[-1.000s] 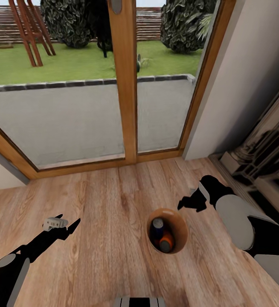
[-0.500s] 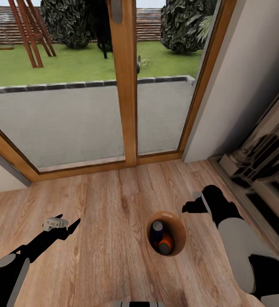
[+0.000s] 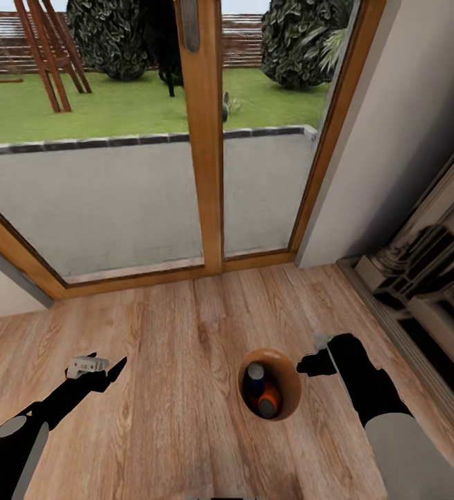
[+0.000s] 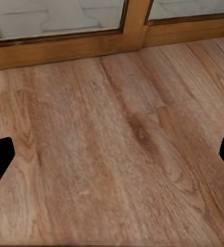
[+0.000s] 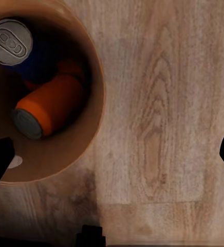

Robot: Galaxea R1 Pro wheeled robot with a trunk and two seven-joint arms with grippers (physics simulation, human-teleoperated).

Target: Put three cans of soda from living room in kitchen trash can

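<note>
A round brown trash can (image 3: 290, 389) stands on the wood floor. Inside it, a dark blue can of soda (image 3: 256, 378) stands upright and an orange can of soda (image 3: 268, 401) lies tilted beside it. The right wrist view looks down on the trash can's rim (image 5: 97, 103), the blue can's silvery top (image 5: 10, 42) and the orange can (image 5: 48, 110). More orange shows behind them; I cannot tell what it is. My right gripper (image 3: 309, 365) hovers just right of the rim, open and empty (image 5: 112, 159). Well to the can's left, my left gripper (image 3: 105, 370) is open over bare floor (image 4: 112, 159).
Wood-framed glass doors (image 3: 203, 139) close the far side, with a patio and lawn beyond. A grey wall corner (image 3: 366, 153) and a dark glossy cabinet front (image 3: 428, 264) bound the right side. Wood floor (image 3: 171, 389) spreads around the trash can.
My right arm has drawn back toward me and now sits beside the trash can's right rim. The view has shifted slightly. The left arm has barely moved.
</note>
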